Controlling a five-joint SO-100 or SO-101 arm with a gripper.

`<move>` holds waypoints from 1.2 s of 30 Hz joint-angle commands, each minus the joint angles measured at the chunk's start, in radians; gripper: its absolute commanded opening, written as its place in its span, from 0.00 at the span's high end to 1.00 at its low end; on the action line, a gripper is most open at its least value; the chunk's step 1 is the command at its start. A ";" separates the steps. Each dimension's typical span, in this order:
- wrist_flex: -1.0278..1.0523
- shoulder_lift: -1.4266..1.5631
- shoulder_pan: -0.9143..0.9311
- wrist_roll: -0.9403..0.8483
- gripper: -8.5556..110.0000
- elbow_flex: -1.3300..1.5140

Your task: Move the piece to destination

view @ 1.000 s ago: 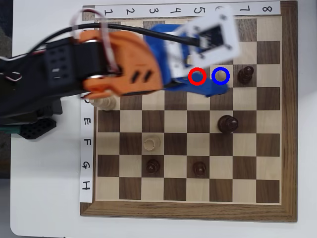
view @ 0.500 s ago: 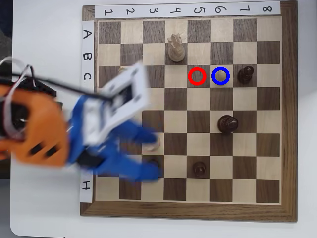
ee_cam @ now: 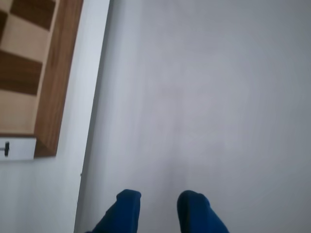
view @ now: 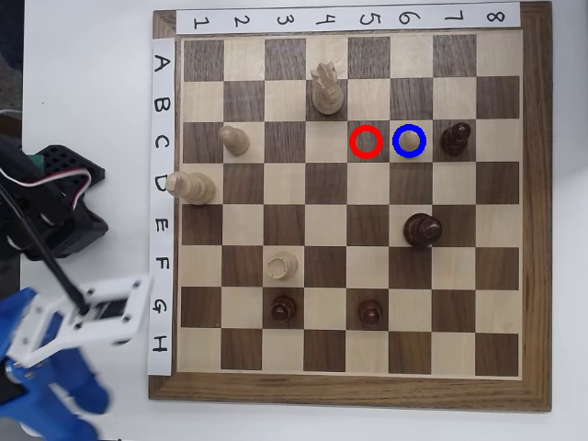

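White table (view: 92,92) beneath the chessboard (view: 349,390). My gripper (ee_cam: 159,201) hangs off-board, blue jaws spread, nothing between. The cream pawn (view: 409,141) stands inside the blue ring (view: 409,127), column 6.

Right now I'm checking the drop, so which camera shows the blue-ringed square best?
The overhead view: the blue-ringed square is fully visible there, with nothing over it. The wrist view misses it, showing only a board corner, bare table and the fingers.

Dark pawn (view: 455,139) just beside ringed square (view: 409,141); opposite side open.
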 commanded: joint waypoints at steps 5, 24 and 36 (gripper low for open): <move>-0.020 0.322 0.517 -0.275 0.92 0.327; -0.064 0.647 0.552 -0.354 0.93 0.930; -0.064 0.649 0.551 -0.313 0.93 0.930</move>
